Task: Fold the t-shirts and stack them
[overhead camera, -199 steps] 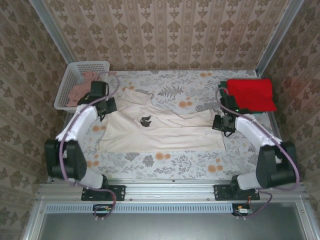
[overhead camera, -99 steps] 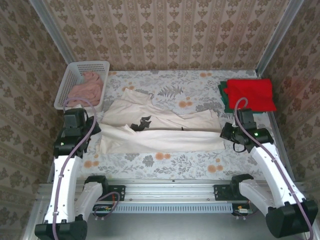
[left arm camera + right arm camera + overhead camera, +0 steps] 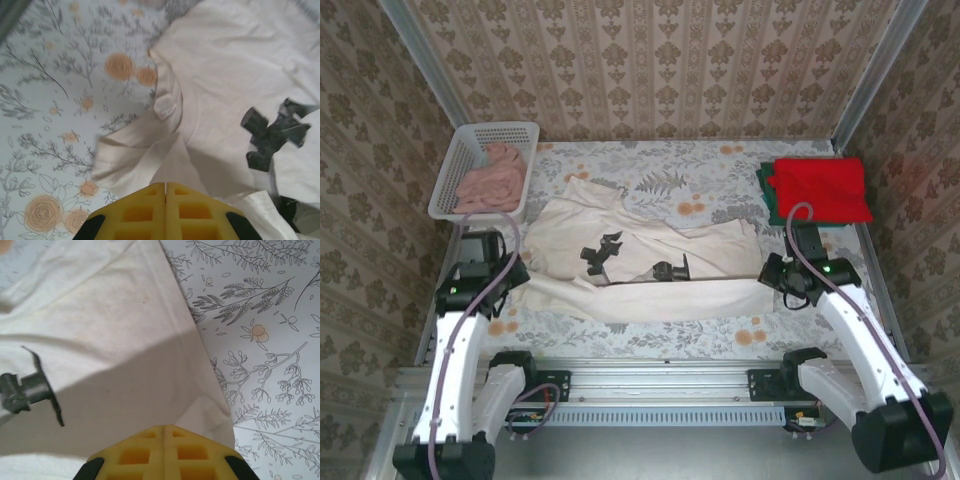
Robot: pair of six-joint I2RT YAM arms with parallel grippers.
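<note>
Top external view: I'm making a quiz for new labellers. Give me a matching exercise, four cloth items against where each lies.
1 cream-white t-shirt
2 red t-shirt
3 dark green t-shirt
4 pink cloth

A in the white basket, far left
B top of the pile, far right
C spread across the middle of the table
D under the red one, just an edge showing

Pairs: 1-C, 2-B, 3-D, 4-A

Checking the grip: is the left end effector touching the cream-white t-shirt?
Touching. Left wrist view: a taut ridge of the cream-white t-shirt runs straight into the shut left end effector.
</note>
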